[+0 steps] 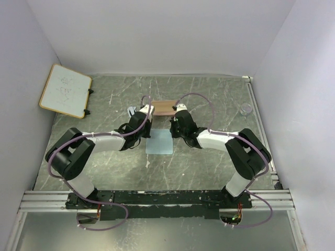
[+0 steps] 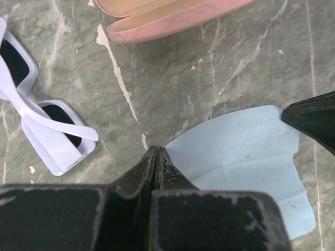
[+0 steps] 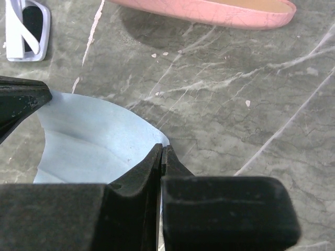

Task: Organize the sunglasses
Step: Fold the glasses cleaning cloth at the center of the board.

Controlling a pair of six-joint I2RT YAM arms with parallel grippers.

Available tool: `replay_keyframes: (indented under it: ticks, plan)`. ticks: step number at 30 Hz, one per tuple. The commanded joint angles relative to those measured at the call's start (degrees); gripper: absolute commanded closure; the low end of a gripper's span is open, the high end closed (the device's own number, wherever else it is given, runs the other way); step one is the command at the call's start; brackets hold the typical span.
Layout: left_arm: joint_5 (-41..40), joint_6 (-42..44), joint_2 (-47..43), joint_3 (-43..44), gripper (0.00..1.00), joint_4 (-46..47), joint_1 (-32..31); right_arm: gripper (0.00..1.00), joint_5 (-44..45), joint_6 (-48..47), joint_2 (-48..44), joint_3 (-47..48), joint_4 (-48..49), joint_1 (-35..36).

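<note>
Whiteboard (image 1: pixel 65 90) leans at the far left corner of the surface (image 1: pixel 209 162), well apart from everything else. Sunglasses (image 2: pixel 36 120) lie folded left of centre toward the far edge, arms up. They sit just left of the open pink case (image 2: pixel 167 18), with a gap between them, not touching.

Left end effector (image 2: pixel 157 152) has its fingers pressed together, pinching the far left corner of the pale blue cloth (image 2: pixel 251 157). The sunglasses are near its left side. The cloth sits mid-surface, with its far edge lifted and creased between the 2 end effectors. Right end effector (image 3: pixel 162 151) is likewise clamped tight on the far right corner of the cloth.

Bare marble shows between the cloth and the case. A broad bare stretch runs from the cloth to the right edge. A small clear cup (image 1: pixel 245 108) stands near the right edge, toward the far side.
</note>
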Motion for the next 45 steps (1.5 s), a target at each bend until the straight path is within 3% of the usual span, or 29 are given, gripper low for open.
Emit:
replay_keyframes:
  ticks: [1, 27, 45]
  plan:
    - [-1.79, -0.03, -2.52, -0.38, 0.93, -0.96, -0.98, 1.00, 1.00, 0.17, -2.45, -1.24, -0.22, 0.58]
    - [-2.99, -2.51, -6.42, -5.80, 0.93, -1.02, -2.99, 1.00, 2.22, 0.37, -5.54, -5.85, 0.05, 1.67]
    - [-2.86, -1.89, -4.18, -4.91, 0.93, 0.14, -3.23, 1.00, 7.04, -3.15, 0.12, 0.16, 1.01, 1.75]
